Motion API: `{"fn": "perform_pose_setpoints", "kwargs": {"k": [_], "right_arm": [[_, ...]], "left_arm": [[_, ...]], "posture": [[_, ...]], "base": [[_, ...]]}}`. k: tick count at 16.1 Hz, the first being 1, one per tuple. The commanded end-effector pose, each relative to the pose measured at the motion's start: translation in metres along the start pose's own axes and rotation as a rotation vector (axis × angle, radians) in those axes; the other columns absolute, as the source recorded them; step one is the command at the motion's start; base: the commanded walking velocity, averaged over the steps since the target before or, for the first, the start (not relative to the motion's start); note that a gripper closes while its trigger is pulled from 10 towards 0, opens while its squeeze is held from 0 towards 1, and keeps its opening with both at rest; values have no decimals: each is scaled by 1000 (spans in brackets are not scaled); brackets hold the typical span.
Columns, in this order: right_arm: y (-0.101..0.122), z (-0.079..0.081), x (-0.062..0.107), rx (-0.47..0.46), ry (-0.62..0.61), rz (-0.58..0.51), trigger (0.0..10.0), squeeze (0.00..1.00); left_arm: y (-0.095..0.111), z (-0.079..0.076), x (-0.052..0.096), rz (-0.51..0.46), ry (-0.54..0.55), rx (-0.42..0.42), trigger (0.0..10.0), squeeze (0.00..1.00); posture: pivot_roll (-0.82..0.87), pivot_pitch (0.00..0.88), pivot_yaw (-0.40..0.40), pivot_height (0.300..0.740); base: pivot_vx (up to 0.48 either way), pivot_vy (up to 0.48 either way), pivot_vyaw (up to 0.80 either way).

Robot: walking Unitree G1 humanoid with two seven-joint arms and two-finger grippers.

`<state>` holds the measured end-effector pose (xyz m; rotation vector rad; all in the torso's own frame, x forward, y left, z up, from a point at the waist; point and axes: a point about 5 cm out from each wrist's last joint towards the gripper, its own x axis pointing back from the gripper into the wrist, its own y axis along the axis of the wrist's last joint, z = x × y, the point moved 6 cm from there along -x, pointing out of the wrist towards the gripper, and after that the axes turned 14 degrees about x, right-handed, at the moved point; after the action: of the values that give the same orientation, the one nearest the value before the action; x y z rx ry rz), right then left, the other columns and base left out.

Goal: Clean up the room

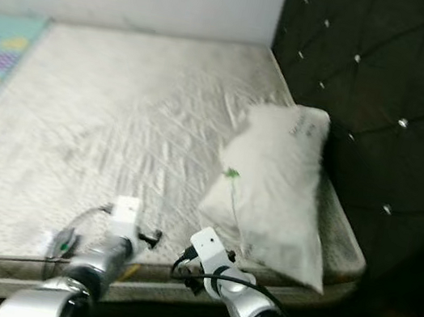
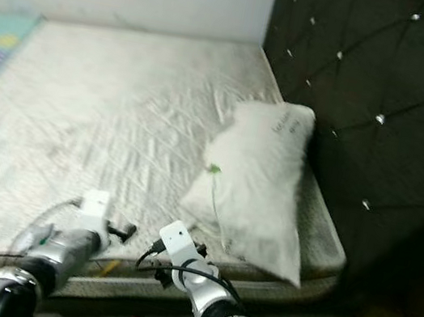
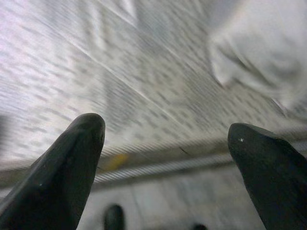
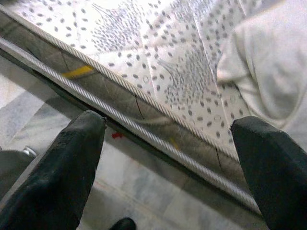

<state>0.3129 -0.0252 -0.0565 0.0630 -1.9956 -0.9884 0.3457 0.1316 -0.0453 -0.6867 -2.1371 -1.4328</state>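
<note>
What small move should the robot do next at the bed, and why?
Probably reach the right gripper forward to the pillow. It lies crooked by the headboard, both grippers are open, and the right one hangs over the mattress edge, closest to it.

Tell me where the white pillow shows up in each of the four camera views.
Left eye view: pillow right of centre, against the dark headboard.
Right eye view: pillow likewise, beside the headboard.
Left wrist view: blurred, at one corner.
Right wrist view: at one corner.
Shared landmark: the mattress's piped edge.
</note>
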Motion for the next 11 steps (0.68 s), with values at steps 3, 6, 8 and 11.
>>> {"fn": "perform_pose_setpoints", "kwargs": {"k": [3,6,8,11], "right_arm": [[10,-2,-1,-40,-12,-36,10000,0],[15,-34,3,-227,-132,-79,10000,0],[3,-41,5,-343,-162,-41,10000,0],[27,-52,6,-354,-184,-145,10000,0]], "left_arm": [[-3,-12,-2,-2,-12,-10,10000,0],[6,-4,-1,-41,28,-10,10000,0],[6,-5,-1,-45,16,-3,10000,0],[19,-14,-2,-90,-12,-22,10000,0]], "posture": [[-112,0,11,740],[-111,0,14,740],[-110,0,10,740],[-113,0,15,740]], "base": [[0,0,533],[0,0,0],[0,0,0],[0,0,0]]}}
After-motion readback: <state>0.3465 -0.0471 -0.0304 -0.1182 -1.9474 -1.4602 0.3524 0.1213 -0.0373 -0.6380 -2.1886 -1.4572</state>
